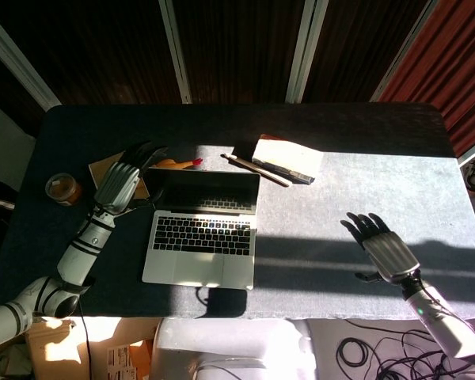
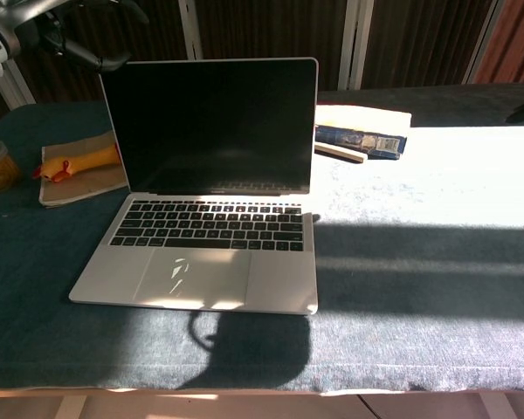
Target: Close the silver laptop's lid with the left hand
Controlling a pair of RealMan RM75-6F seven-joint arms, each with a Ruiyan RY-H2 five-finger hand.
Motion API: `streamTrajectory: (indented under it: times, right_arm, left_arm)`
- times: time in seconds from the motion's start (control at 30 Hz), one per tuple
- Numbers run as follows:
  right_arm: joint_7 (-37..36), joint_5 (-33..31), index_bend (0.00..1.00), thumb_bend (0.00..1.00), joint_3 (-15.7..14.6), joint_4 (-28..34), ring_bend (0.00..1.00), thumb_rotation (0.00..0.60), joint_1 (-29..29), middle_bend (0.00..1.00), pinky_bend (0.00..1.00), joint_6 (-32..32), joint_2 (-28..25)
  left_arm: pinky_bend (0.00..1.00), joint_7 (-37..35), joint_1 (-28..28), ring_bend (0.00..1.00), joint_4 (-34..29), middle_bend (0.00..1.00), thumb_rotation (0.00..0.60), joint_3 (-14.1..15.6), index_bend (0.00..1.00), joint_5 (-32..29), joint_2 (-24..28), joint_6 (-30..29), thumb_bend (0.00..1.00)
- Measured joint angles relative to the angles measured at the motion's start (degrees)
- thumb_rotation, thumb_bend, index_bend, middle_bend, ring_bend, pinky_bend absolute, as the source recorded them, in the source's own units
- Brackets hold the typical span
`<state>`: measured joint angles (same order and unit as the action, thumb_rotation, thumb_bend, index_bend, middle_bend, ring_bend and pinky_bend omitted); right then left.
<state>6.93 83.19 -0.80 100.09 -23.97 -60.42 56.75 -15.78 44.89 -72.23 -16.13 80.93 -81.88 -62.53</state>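
The silver laptop (image 1: 202, 229) (image 2: 211, 188) stands open in the middle of the table, its dark screen upright and facing me. My left hand (image 1: 125, 179) (image 2: 57, 26) hovers at the lid's upper left corner, fingers spread and holding nothing; I cannot tell whether it touches the lid. My right hand (image 1: 384, 248) hangs open over the table's right side, well away from the laptop, and only a dark sliver of it shows at the right edge of the chest view.
A brown notebook (image 1: 111, 166) with a yellow rubber chicken (image 2: 83, 161) lies left of the laptop, a small jar (image 1: 63, 189) further left. Behind the laptop lie a book (image 1: 285, 158) and a stick (image 1: 255, 169). The table's near edge (image 2: 262, 388) is close.
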Motion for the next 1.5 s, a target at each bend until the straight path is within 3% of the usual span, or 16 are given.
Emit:
streamTrajectory:
  times: [0.33, 0.57, 0.77, 1.07, 1.3, 1.5]
  right_arm:
    - [-3.5, -0.6, 0.00, 0.07, -1.8, -2.1, 0.00, 0.600, 1.8, 0.00, 0.00, 1.6, -2.7]
    - [-2.8, -1.6, 0.00, 0.07, -1.4, -1.6, 0.00, 0.600, 1.9, 0.00, 0.00, 2.1, -2.9]
    - [-0.8, -2.4, 0.00, 0.07, -1.4, -1.2, 0.00, 0.600, 1.8, 0.00, 0.00, 2.9, -2.3]
    - [0.7, -2.5, 0.00, 0.07, -1.3, -0.1, 0.00, 0.600, 2.0, 0.00, 0.00, 2.7, -1.6]
    - [1.4, -2.3, 0.00, 0.07, -1.4, 0.1, 0.00, 0.600, 2.0, 0.00, 0.00, 3.2, -1.0]
    - [1.6, -1.2, 0.00, 0.07, -1.7, 1.3, 0.00, 0.600, 2.5, 0.00, 0.00, 2.2, -1.2]
  left_arm:
    - [0.11, -4.9, 4.6, 0.10, 15.7, 0.26, 0.600, 2.5, 0.18, 2.9, -9.9, 1.9, 0.40]
    - [0.14, -2.4, 5.1, 0.19, 16.4, 0.36, 0.600, 4.7, 0.24, 3.0, -10.5, 4.4, 0.39]
    - [0.14, 3.2, 4.3, 0.21, 10.5, 0.39, 0.600, 6.1, 0.24, 3.6, -8.0, 3.8, 0.39]
    - [0.14, 18.4, 0.6, 0.21, -6.3, 0.40, 0.600, 8.2, 0.24, 4.2, -0.6, -0.3, 0.40]
    - [0.14, 29.6, -4.3, 0.21, -21.1, 0.40, 0.600, 11.9, 0.24, 6.2, 7.1, -4.5, 0.41]
    - [0.14, 37.2, -7.8, 0.21, -30.8, 0.39, 0.600, 16.2, 0.24, 6.0, 12.9, -4.2, 0.42]
